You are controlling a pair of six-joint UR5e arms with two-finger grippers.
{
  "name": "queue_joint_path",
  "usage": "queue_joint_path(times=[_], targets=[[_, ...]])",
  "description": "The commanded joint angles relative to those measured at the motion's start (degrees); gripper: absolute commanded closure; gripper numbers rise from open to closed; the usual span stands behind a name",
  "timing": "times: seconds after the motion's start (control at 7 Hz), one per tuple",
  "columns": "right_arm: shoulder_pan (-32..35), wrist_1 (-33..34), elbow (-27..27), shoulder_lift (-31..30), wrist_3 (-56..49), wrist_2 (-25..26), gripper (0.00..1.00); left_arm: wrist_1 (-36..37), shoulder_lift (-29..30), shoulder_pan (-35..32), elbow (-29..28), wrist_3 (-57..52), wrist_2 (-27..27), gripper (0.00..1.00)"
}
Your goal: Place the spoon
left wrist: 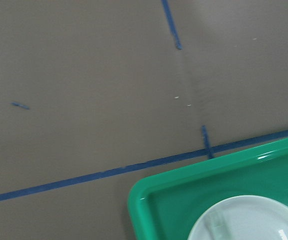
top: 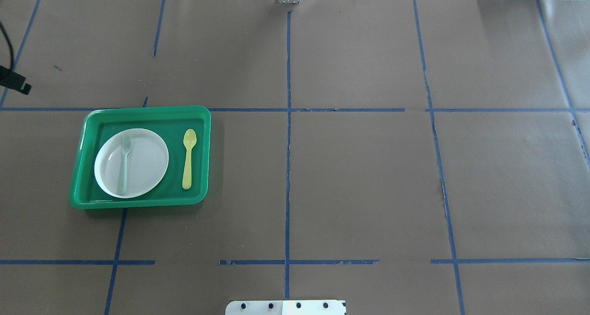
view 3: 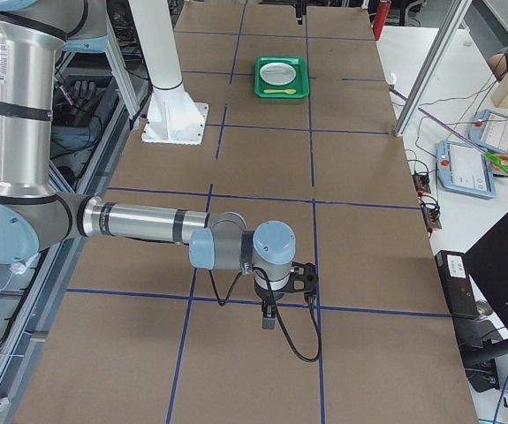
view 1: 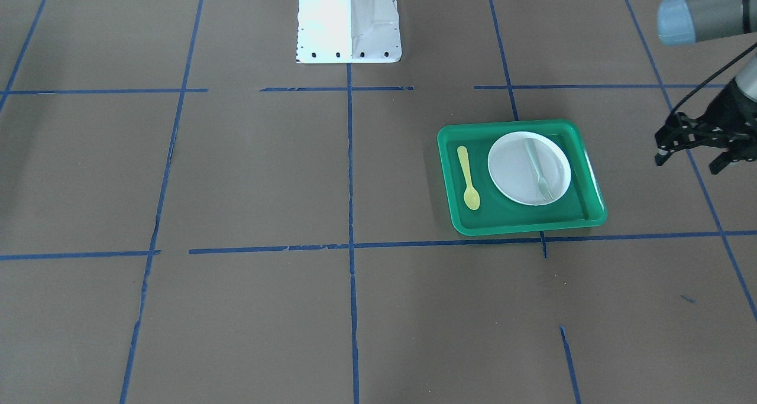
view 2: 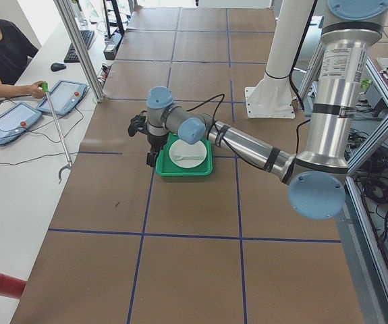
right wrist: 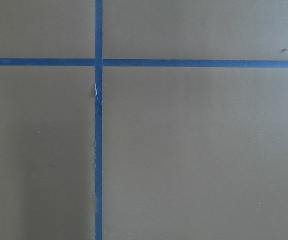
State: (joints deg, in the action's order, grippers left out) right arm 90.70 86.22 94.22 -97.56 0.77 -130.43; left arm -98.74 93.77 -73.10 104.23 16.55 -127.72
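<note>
Overhead view, read left to right. Left gripper is at the far left edge, at about 10 o'clock from the green tray and well apart from it. In the front-facing view its fingers are spread wide with nothing between them. The tray sits on the brown-papered table. A white plate fills the tray's left part, and a pale translucent fork lies on it, tines toward 12 o'clock. The yellow spoon lies flat on the tray floor at the plate's 3 o'clock, just beside its rim. Its bowl is toward 12 o'clock and its handle toward 6 o'clock. Right gripper appears only in the right-side view, over blue tape lines far from the tray. Cannot tell how far it is open.
</note>
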Motion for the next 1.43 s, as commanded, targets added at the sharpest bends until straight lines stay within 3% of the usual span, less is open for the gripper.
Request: queue_joint_path(times=[0.0,0.14,0.43,0.71,1.0,1.29], targets=[[0.00,0.00,0.00,0.00,0.02,0.00,0.00,1.78,-5.25,-12.36,-6.72,-17.26,-1.57,0.00],[0.00,0.00,0.00,0.00,0.02,0.00,0.00,7.80,-5.00,-17.99,-10.50,-24.04,-1.65,0.00],[0.00,0.00,0.00,0.00,0.02,0.00,0.00,13.82,-5.44,-19.62,-11.95,-26.21,-1.92,0.00],[0.00,0.00,0.00,0.00,0.02,0.00,0.00,13.84,-5.61,-20.15,-11.77,-26.30,-2.09,0.00],[0.00,0.00,0.00,0.00,0.02,0.00,0.00,13.14,-8.67,-20.15,-10.28,-26.22,-8.11,0.00],[0.00,0.00,0.00,0.00,0.02,0.00,0.00,13.14,-8.51,-20.07,-10.54,-26.13,-9.04,0.00]])
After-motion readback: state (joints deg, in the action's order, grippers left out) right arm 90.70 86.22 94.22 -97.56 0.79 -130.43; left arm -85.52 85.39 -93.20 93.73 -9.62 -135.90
